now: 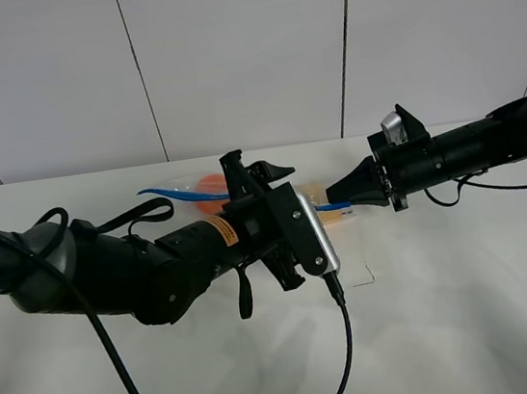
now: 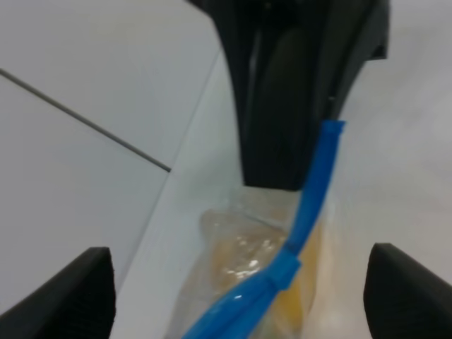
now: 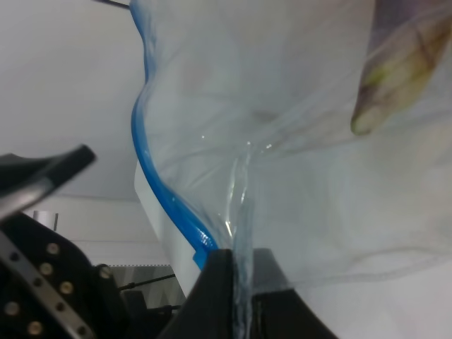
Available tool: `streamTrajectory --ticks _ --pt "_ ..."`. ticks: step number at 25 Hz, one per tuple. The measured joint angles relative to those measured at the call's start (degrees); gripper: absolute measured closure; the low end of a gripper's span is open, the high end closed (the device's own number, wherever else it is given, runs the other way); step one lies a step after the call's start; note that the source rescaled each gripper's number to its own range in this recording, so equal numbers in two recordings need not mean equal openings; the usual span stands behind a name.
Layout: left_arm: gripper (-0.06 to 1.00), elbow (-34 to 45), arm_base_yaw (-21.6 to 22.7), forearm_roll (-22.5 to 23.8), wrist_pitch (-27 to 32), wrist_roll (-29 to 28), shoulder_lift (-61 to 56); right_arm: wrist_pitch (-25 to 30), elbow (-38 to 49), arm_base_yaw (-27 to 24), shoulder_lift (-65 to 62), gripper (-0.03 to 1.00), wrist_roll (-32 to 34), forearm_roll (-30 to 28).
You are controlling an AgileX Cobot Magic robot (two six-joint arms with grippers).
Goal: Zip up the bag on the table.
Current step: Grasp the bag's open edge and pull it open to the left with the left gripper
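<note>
The left gripper [image 1: 258, 170] hovers just over the bag [image 1: 202, 189], jaws wide apart and empty, probably ready to run along the blue zip strip [image 2: 311, 198]. At the bag's end the right gripper [image 1: 337, 190] is clamped on the strip (an anchor, I think). The bag rests on the table [image 1: 434, 311]. The orange sticker [image 1: 221, 230] nearer than the bag is unreadable.

The bag [image 1: 206, 187] lies on the table [image 1: 434, 311] toward its far side, between the two arms. The right claw [image 1: 343, 192] meets the bag's right end. The left claw [image 1: 258, 169] stands over its middle, seemingly with the zip strip [image 1: 173, 191] running between its fingers.
</note>
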Motion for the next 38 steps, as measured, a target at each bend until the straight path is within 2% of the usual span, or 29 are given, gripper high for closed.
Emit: streamTrajectory --ticks 6,9,20,29,35,38 --pt "0.06 -0.05 0.00 0.91 -7.48 -0.74 4.14 0.00 0.00 0.00 0.00 0.96 0.00 0.00" --pt "0.09 -0.05 0.00 0.91 -9.14 -0.79 5.25 0.00 0.00 0.00 0.00 0.96 0.00 0.00" --pt "0.42 -0.05 0.00 2.24 -13.27 -0.79 7.34 0.00 0.00 0.00 0.00 0.96 0.62 -0.01" --pt "0.64 -0.05 0.00 2.91 -14.05 -0.79 7.34 0.00 0.00 0.00 0.00 0.96 0.62 0.05" --pt "0.68 -0.05 0.00 2.91 -14.05 -0.79 7.40 0.00 0.00 0.00 0.00 0.96 0.62 0.18" --pt "0.75 -0.05 0.00 2.91 -14.05 -0.81 7.40 0.00 0.00 0.00 0.00 0.96 0.62 0.35"
